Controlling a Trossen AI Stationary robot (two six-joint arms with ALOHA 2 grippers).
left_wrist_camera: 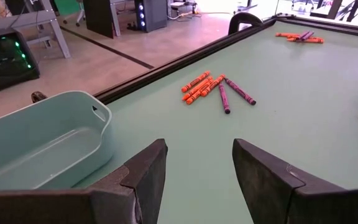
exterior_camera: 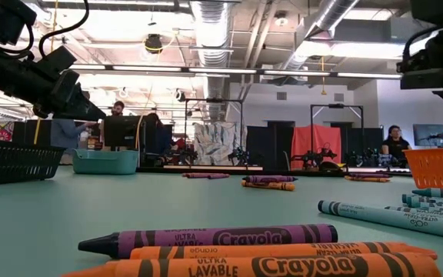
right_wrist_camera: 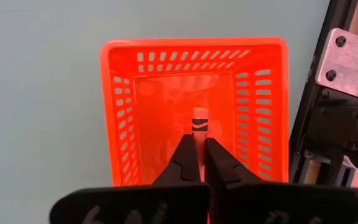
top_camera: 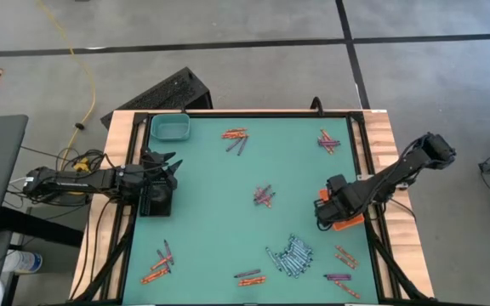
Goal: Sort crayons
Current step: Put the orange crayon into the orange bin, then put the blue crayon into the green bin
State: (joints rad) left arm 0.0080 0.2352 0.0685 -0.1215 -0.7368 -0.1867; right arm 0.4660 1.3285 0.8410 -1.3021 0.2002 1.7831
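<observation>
Crayons lie in loose clusters on the green table: orange and purple ones (top_camera: pixel 235 134) at the far side, a small bunch (top_camera: pixel 264 197) in the middle, pale blue-grey ones (top_camera: pixel 292 255) near the front. My right gripper (right_wrist_camera: pixel 199 146) hangs over the orange tray (right_wrist_camera: pixel 194 106) at the table's right edge, shut on an orange crayon (right_wrist_camera: pixel 200 123). At the left edge my left gripper (left_wrist_camera: pixel 197 168) stands open and holds nothing. It is above the black tray (top_camera: pixel 156 201) and faces out over the table. My right gripper pinches the orange crayon between its two fingers. Only the crayon's black-banded end (right_wrist_camera: pixel 200 127) sticks out past the fingertips. The fingers point down from above, and the crayon runs along them, end down, over the orange tray's floor. Whether it touches the floor, I cannot tell.
The teal tray (top_camera: pixel 170 127) stands at the far left corner. More crayons lie at the far right (top_camera: pixel 328 143), front left (top_camera: pixel 162 263), front middle (top_camera: pixel 249 278) and front right (top_camera: pixel 343 257). A raised dark rim (left_wrist_camera: pixel 166 65) frames the table.
</observation>
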